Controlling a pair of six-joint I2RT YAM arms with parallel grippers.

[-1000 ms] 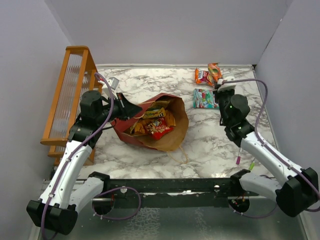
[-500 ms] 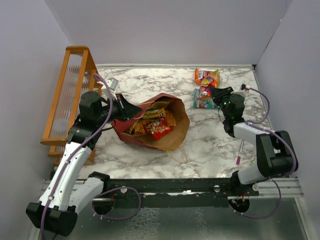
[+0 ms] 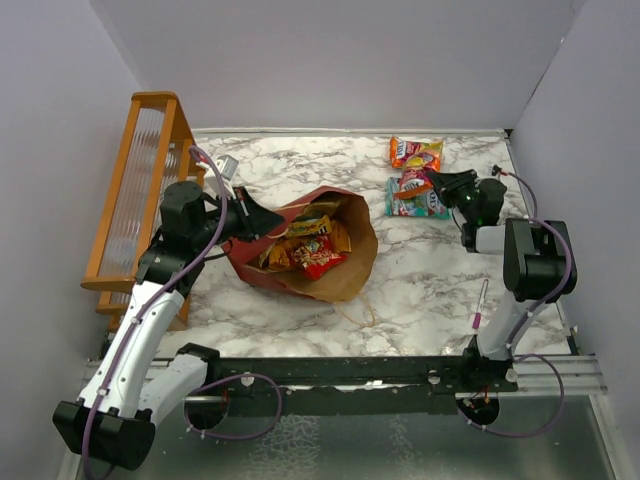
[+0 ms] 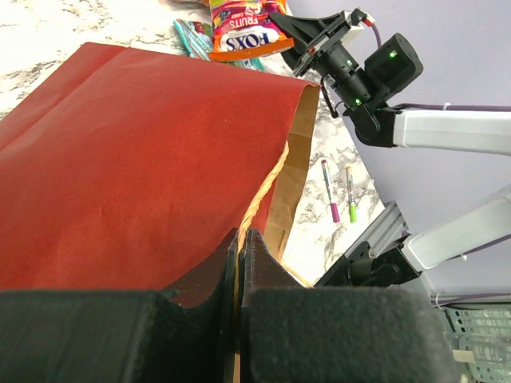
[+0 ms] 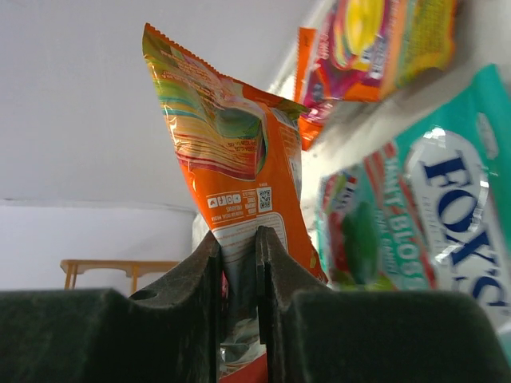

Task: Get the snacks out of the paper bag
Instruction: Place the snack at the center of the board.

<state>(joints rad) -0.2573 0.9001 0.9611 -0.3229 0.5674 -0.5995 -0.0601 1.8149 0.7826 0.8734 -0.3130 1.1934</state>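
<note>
The paper bag [image 3: 340,272] lies on its side in the middle of the table, dark red outside, mouth towards the front right. Several snacks [image 3: 310,250] show inside it. My left gripper [image 3: 250,215] is shut on the bag's twisted tan handle [image 4: 263,187], next to the red wall [image 4: 136,159]. My right gripper [image 3: 442,186] is shut on an orange snack packet [image 3: 414,183], held low just over a teal packet [image 3: 404,206]. In the right wrist view the jaws [image 5: 238,239] pinch the orange packet's [image 5: 231,144] bottom edge.
An orange-pink packet [image 3: 415,152] lies at the back right. An orange wooden rack [image 3: 140,190] stands along the left edge. A pink pen [image 3: 480,305] lies near the front right; the left wrist view shows it [image 4: 329,191] beside a green pen [image 4: 351,195].
My right arm has folded back and down, carrying the orange packet from the back of the table to just above the teal packet. The left arm has not moved.
</note>
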